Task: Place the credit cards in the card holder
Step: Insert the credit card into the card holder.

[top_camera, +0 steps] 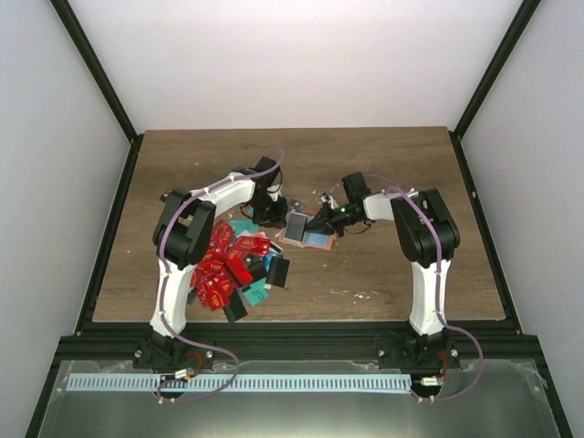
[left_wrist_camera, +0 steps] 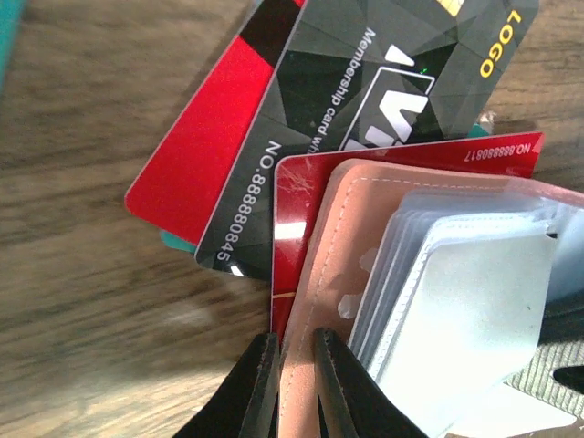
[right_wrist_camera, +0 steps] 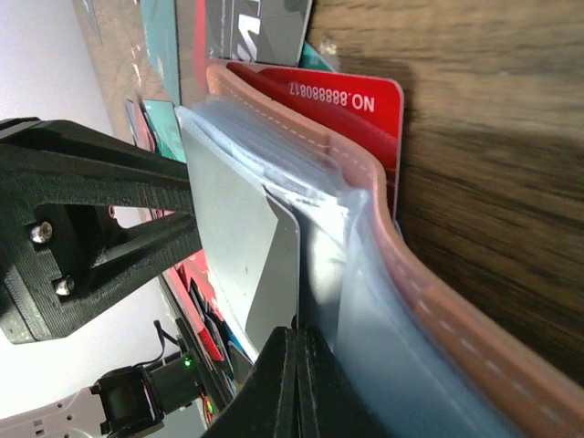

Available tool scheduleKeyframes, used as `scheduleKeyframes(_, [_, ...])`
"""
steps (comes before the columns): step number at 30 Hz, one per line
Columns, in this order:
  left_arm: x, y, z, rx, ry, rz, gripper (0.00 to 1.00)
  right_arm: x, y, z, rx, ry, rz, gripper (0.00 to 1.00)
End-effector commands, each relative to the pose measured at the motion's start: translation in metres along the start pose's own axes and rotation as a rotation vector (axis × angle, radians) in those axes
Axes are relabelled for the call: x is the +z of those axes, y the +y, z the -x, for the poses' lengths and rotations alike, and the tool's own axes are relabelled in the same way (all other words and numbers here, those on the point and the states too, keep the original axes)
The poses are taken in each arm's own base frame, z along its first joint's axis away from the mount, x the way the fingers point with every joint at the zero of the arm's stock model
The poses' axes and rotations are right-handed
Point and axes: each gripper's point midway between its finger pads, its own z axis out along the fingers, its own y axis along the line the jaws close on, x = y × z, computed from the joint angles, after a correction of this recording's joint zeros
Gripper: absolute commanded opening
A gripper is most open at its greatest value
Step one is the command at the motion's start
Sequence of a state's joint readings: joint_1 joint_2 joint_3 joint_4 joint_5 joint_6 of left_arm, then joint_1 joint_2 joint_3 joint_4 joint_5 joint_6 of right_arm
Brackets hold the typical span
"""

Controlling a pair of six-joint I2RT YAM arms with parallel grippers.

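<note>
Left wrist view, bottom centre: the left pincer (left_wrist_camera: 291,383) is clamped on the card holder (left_wrist_camera: 333,228), which lies atop credit cards (left_wrist_camera: 205,155), while the right pincer (right_wrist_camera: 294,365) pinches its clear sleeves.

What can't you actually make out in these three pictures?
- Top view: the salmon-pink stitched card holder is tiny and partly under the right arm's fingers.
- Top view: the left arm hides part of the pile of red plastic cards.
- Left wrist view: the top edge crops the black membership card.
- Right wrist view: the holder's clear plastic sleeves are blurred; filled or empty, cannot tell.
</note>
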State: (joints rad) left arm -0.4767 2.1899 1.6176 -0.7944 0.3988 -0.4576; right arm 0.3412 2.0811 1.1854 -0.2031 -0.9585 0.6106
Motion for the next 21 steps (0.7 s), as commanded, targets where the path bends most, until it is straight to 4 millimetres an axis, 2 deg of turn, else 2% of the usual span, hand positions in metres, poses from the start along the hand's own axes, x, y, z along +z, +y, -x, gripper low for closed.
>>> scheduleKeyframes(1, [0.034, -0.015, -0.04, -0.052, 0.13, -0.036, 0.14, -0.007, 0.018, 0.003, -0.098, -0.02, 0.034, 0.01])
scheduleKeyframes(7, [0.027, -0.016, -0.051, -0.068, 0.127, -0.055, 0.15, -0.012, 0.023, 0.005, -0.122, -0.033, 0.033, 0.01])
scheduleKeyframes(14, [0.014, -0.021, -0.041, -0.015, 0.077, -0.052, 0.16, -0.02, 0.03, 0.0, -0.146, -0.03, 0.011, 0.01])
scheduleKeyframes(21, [-0.009, -0.021, -0.033, 0.06, 0.009, 0.0, 0.24, -0.029, 0.033, -0.006, -0.162, -0.033, -0.024, 0.03])
